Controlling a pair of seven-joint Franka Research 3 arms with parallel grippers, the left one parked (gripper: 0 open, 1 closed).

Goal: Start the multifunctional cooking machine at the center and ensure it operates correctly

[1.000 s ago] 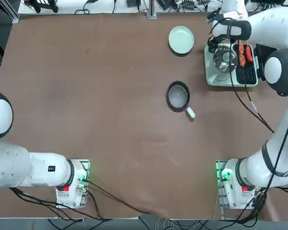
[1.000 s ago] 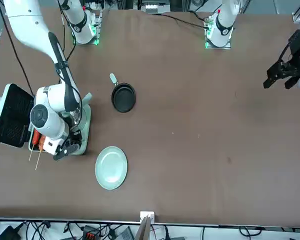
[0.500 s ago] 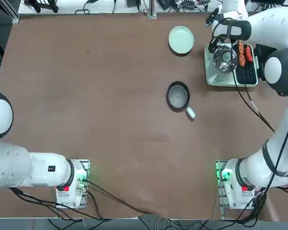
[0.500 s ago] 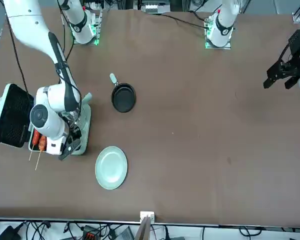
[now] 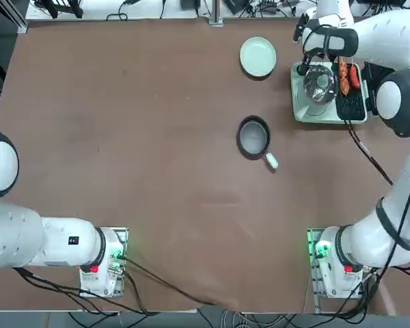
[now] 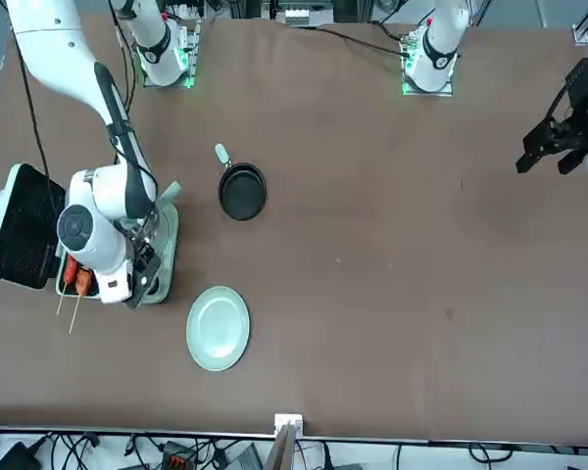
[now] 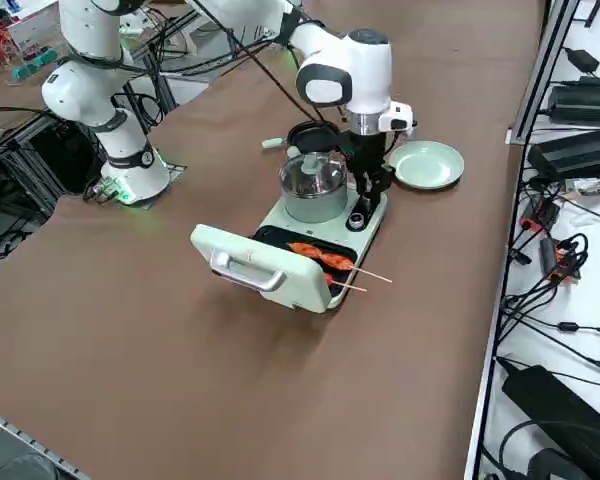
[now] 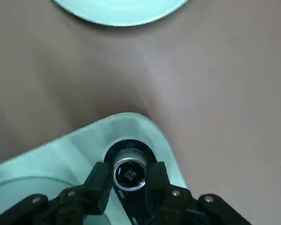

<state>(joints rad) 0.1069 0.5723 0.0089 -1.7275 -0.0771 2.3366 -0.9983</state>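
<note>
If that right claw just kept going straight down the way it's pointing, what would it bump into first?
Most likely the small dial on the green cooking machine. The right gripper points down with a finger on each side of the dial, seemingly touching it. The machine's top lies just beneath.

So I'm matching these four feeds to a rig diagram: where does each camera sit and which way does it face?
Top: overhead, looking down; both arm bases at the bottom edge, cooking machine far right.
Front: across the table, facing the robot; right arm at the left, over the machine.
Right side: raised at the robot's right, looking diagonally; right gripper at the machine's corner.
Right wrist: on the right arm, looking along its fingers, which sit either side of the small dial.
Shared: the round plate shows in all four.
</note>
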